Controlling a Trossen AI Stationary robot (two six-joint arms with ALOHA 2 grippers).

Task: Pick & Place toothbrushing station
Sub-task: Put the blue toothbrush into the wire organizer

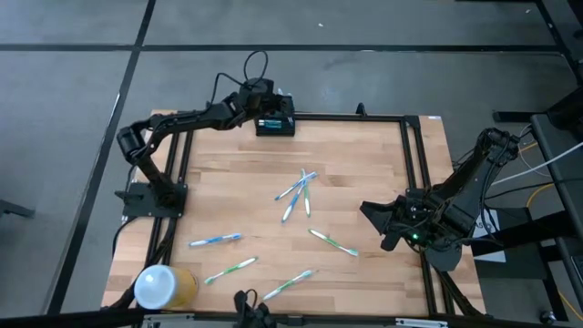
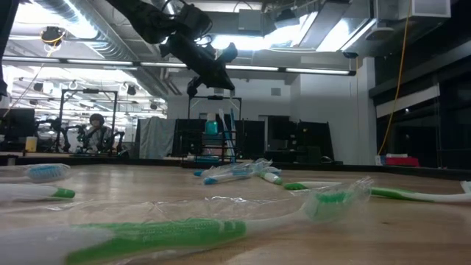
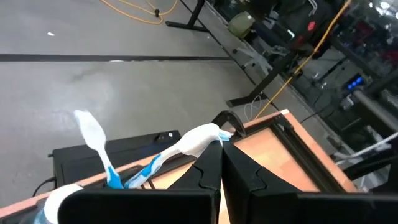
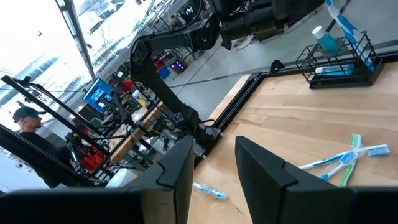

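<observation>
The toothbrushing station (image 1: pixel 275 123) sits at the counter's (image 1: pixel 364 164) far edge. Above it, the left claw (image 1: pixel 266 98) is clenched on a blue toothbrush (image 3: pixel 149 163). Loose toothbrushes (image 1: pixel 299 191) lie scattered mid-counter. The right claw (image 1: pixel 375 223) hovers released near the right edge.

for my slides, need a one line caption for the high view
Left gripper over the black rack at the table's far edge; right gripper waits open; toothbrushes scattered.

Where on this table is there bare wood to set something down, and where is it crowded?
Bare wood lies between the holder rack at the far edge and the crossed toothbrushes mid-table, and along the left side. The near half is crowded: scattered toothbrushes, the white-and-yellow cylinder at the near-left corner, the right gripper at the right.
</observation>
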